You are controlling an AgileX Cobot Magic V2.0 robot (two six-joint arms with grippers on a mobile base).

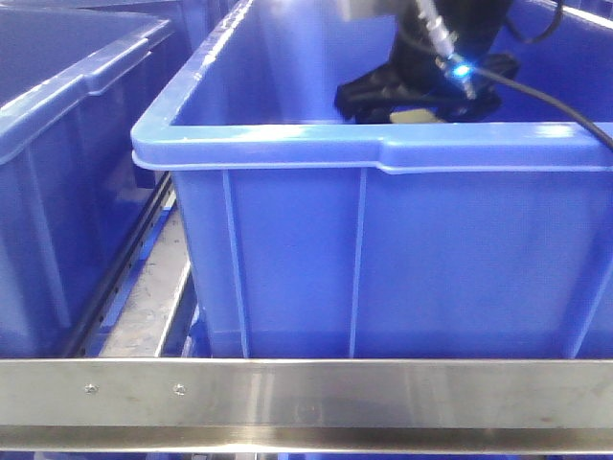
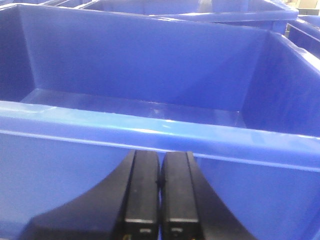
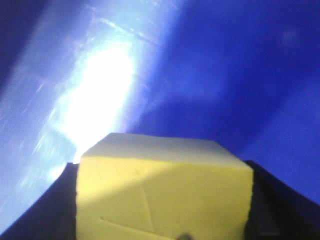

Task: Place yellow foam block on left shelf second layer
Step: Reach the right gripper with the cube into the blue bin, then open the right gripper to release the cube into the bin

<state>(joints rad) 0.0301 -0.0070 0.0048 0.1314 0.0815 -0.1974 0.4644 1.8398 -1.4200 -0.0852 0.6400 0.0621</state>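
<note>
The yellow foam block (image 3: 165, 192) fills the lower half of the right wrist view, and my right gripper (image 3: 165, 210) is shut on it, its dark fingers (image 3: 57, 212) flanking both sides. In the front view that gripper (image 1: 421, 96) hangs inside a large blue bin (image 1: 287, 144), with a pale corner of the block (image 1: 414, 116) showing just above the rim. My left gripper (image 2: 160, 172) is shut on nothing, its fingertips pressed together in front of a blue bin's outer wall (image 2: 75, 175). A metal shelf rail (image 1: 306, 393) runs along the bottom; which layer it is I cannot tell.
A second blue bin (image 1: 57, 125) stands to the left on the same rack, with a plain metal strip (image 1: 144, 287) between the two. More blue bins (image 2: 200, 7) sit behind the one in the left wrist view. Bright glare covers the bin wall (image 3: 100, 85).
</note>
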